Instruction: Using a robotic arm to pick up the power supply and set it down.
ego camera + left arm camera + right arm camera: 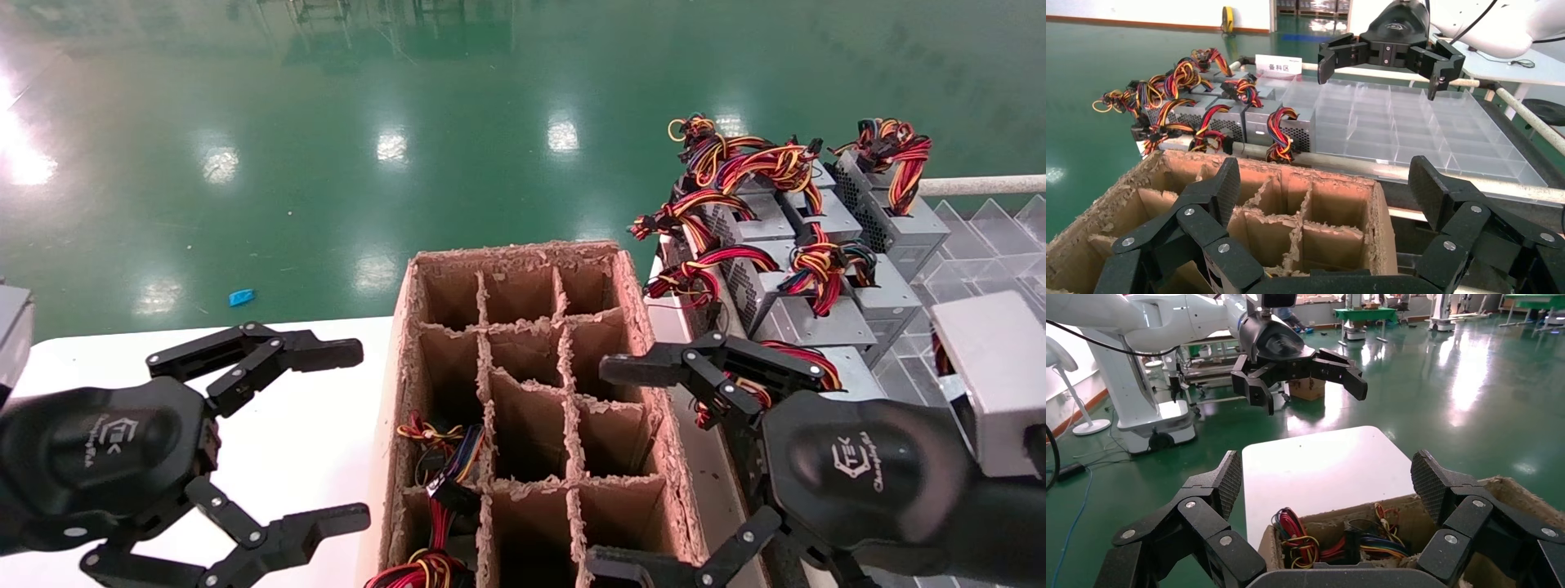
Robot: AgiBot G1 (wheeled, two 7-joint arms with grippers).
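Note:
Several grey power supplies with red, yellow and black wire bundles lie in rows at the right; the left wrist view shows them beyond the cardboard box. My right gripper hangs open and empty over the box's right wall, just in front of the nearest supply, which it partly hides. In its own view the right gripper looks across the box. My left gripper is open and empty above the white table, left of the box; its own view shows it facing the box.
The divided cardboard box stands in the middle, with wire bundles in its near-left cells. A clear compartment tray and a white rail lie at the right. The white table is on the left, with green floor beyond.

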